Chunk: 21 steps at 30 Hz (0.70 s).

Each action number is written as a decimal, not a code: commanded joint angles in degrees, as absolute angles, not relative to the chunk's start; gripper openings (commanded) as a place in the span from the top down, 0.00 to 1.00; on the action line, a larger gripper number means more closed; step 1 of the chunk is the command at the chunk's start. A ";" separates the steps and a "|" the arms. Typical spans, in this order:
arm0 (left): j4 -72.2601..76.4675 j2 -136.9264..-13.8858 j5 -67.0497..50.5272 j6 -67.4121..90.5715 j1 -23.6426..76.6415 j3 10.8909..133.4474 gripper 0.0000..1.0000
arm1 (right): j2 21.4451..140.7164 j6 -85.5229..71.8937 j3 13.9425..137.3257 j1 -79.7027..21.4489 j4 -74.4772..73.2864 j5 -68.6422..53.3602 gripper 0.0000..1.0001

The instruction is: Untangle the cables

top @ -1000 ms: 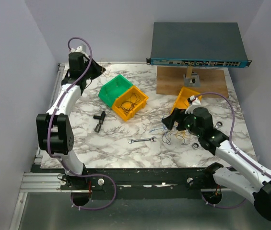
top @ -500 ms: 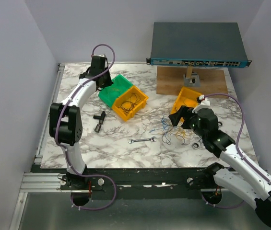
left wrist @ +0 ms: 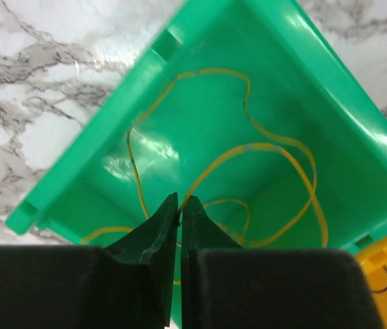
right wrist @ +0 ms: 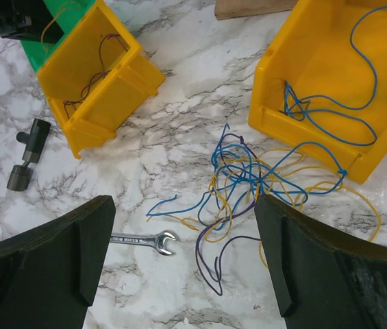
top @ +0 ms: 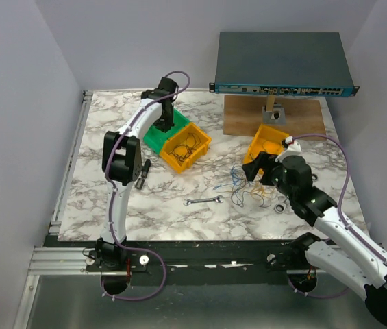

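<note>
The cables [right wrist: 248,175] lie as a loose tangle of blue, yellow and dark purple wire on the marble table [top: 111,185], also seen from above as the cables [top: 244,190]. My right gripper [right wrist: 183,205] hangs above them, open wide, holding nothing; from above the right gripper [top: 255,171] sits just behind the tangle. One yellow cable [left wrist: 268,147] curls inside the green bin [left wrist: 111,137]. My left gripper [left wrist: 180,199] is over that bin, jaws nearly together with the yellow cable running between the tips. From above the left gripper [top: 164,127] is at the green bin [top: 151,142].
A yellow bin [top: 186,147] with dark wires stands beside the green one. Another yellow bin [right wrist: 330,75] holds a blue wire [right wrist: 361,103]. A silver wrench [right wrist: 142,240] and a black fitting [right wrist: 29,154] lie on the table. A network switch [top: 282,62] rests on a wooden block [top: 248,116].
My left arm swung from the back left corner to the right and now sits over the green bin. The right gripper drew back slightly from the tangle and stays open.
</note>
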State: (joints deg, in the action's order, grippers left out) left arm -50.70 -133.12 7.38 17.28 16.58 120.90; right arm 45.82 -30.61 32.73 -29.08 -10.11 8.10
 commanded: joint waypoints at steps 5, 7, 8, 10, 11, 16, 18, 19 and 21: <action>-68.97 -138.51 10.84 10.99 19.51 132.05 0.69 | 45.64 -31.30 33.45 -29.09 -11.01 8.97 0.08; -69.37 -137.59 9.42 11.23 19.51 130.81 0.62 | 45.66 -31.50 33.33 -29.02 -10.82 8.76 0.08; -68.70 -136.43 8.98 11.57 19.47 129.51 0.60 | 45.70 -31.64 33.33 -29.04 -10.72 8.61 0.08; -66.90 -133.97 8.01 12.07 19.35 127.39 0.57 | 45.61 -31.76 33.31 -29.03 -10.70 8.34 0.08; -66.24 -132.84 8.38 12.37 19.27 127.15 0.56 | 45.47 -31.89 33.36 -29.04 -10.64 8.24 0.08; -67.70 -130.94 9.80 12.66 17.38 134.04 0.54 | 44.88 -31.78 33.67 -29.08 -11.38 7.96 0.08; -67.82 -129.86 9.43 12.57 16.80 136.10 0.53 | 44.78 -31.77 33.72 -29.10 -11.51 7.89 0.08; -67.41 -128.82 9.05 12.45 16.70 136.16 0.52 | 44.82 -31.69 33.71 -29.09 -11.60 7.75 0.08; -66.10 -126.70 7.64 12.31 16.71 135.03 0.51 | 45.39 -31.84 33.67 -29.09 -11.93 7.65 0.08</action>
State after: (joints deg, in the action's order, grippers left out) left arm -66.57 -134.63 9.43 12.47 17.47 132.90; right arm 45.58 -31.46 32.73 -29.08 -10.20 8.08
